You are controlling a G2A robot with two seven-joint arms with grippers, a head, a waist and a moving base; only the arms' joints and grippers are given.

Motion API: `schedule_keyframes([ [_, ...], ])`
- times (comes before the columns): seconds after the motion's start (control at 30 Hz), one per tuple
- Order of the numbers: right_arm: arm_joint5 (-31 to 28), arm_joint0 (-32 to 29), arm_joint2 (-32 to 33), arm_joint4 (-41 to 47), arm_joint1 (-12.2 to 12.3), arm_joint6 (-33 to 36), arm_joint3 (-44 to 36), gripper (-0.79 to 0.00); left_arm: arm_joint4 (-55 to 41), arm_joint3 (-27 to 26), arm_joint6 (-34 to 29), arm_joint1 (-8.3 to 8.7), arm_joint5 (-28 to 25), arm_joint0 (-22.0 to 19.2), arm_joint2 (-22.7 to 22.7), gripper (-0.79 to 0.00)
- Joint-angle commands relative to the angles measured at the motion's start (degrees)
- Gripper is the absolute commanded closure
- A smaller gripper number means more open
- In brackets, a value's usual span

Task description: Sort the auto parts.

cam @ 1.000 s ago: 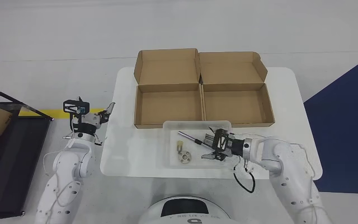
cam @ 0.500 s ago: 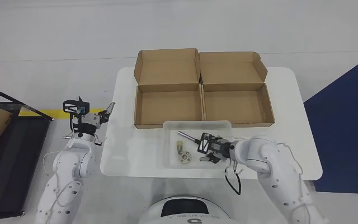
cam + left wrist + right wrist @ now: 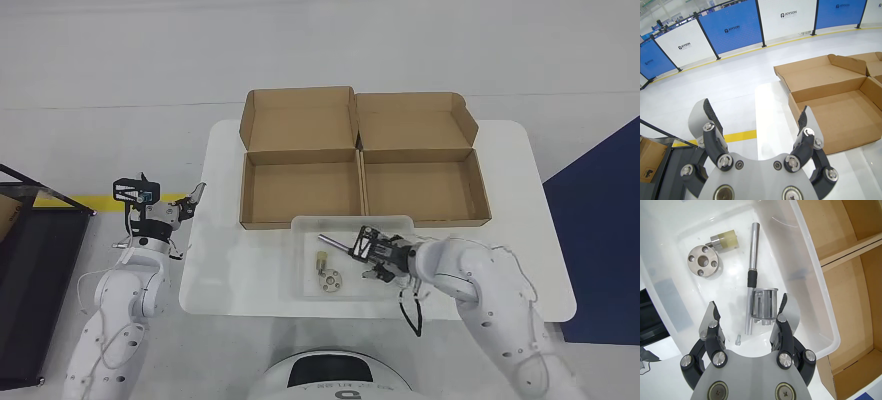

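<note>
A clear plastic bin (image 3: 815, 262) (image 3: 300, 250) holds the parts: a metal rod with a black sleeve (image 3: 753, 262), a slotted metal cylinder (image 3: 764, 303), a round flange with holes (image 3: 702, 261), a cream-capped stud (image 3: 725, 241) and a small screw (image 3: 738, 342). My right gripper (image 3: 748, 307) (image 3: 368, 250) hangs open inside the bin, its fingers either side of the rod's end and the slotted cylinder, holding nothing. My left gripper (image 3: 755, 110) (image 3: 190, 197) is open and empty beyond the table's left edge, well away from the bin.
Two open cardboard boxes (image 3: 302, 190) (image 3: 424, 190) stand side by side behind the bin, both bare inside; the left box (image 3: 834, 113) lies ahead of my left gripper. A dark rack (image 3: 25, 270) stands on the floor to the left of the table.
My right gripper has moved left along the bin and turned, from near the bin's right end to above the rod and slotted cylinder. The left arm has not moved.
</note>
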Motion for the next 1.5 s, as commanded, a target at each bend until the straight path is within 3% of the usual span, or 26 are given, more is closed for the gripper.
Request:
schedule_keyframes([
  [0.0, 0.4, 1.0, -0.8, 0.3, -0.1, 0.5, 0.7, -0.662, 0.0, 0.0, 0.0, 0.00, 0.0, 0.0, 0.0, -0.785],
  [0.47, 1.8, 7.9, -6.9, 3.7, -0.8, 4.8, 9.2, -0.619, 0.0, 0.0, 0.0, 0.00, 0.0, 0.0, 0.0, -0.785],
  [0.6, 2.2, 9.5, -8.5, 4.6, -1.0, 5.8, 11.0, -0.563, 0.0, 0.0, 0.0, 0.00, 0.0, 0.0, 0.0, -0.785],
  [0.77, 2.5, 10.7, -9.4, 5.7, -1.1, 6.2, 12.0, -0.385, 0.0, 0.0, 0.0, 0.00, 0.0, 0.0, 0.0, -0.785],
  [0.87, 2.7, 11.2, -9.8, 6.3, -1.0, 6.4, 12.5, -0.342, 0.0, 0.0, 0.0, 0.00, 0.0, 0.0, 0.0, -0.785],
  [0.97, 2.6, 11.8, -9.8, 7.3, -1.0, 6.2, 13.4, -0.197, 0.0, 0.0, 0.0, 0.00, 0.0, 0.0, 0.0, -0.785],
  [1.0, 2.5, 12.0, -9.7, 7.6, -0.9, 6.0, 13.6, -0.068, 0.0, 0.0, 0.0, 0.00, 0.0, 0.0, 0.0, -0.785],
  [1.03, 2.4, 12.1, -9.7, 7.8, -0.9, 5.9, 13.7, 0.000, 0.0, 0.0, 0.0, 0.00, 0.0, 0.0, 0.0, -0.785],
  [1.2, -1.3, 10.9, -7.4, 10.9, -0.1, 3.5, 11.8, 0.000, 0.0, 0.0, 0.0, 0.00, 0.0, 0.0, 0.0, -0.785],
  [1.47, -7.7, 4.4, 1.3, 13.9, 2.4, -1.7, 4.6, 0.000, 0.0, 0.0, 0.0, 0.00, 0.0, 0.0, 0.0, -0.785],
])
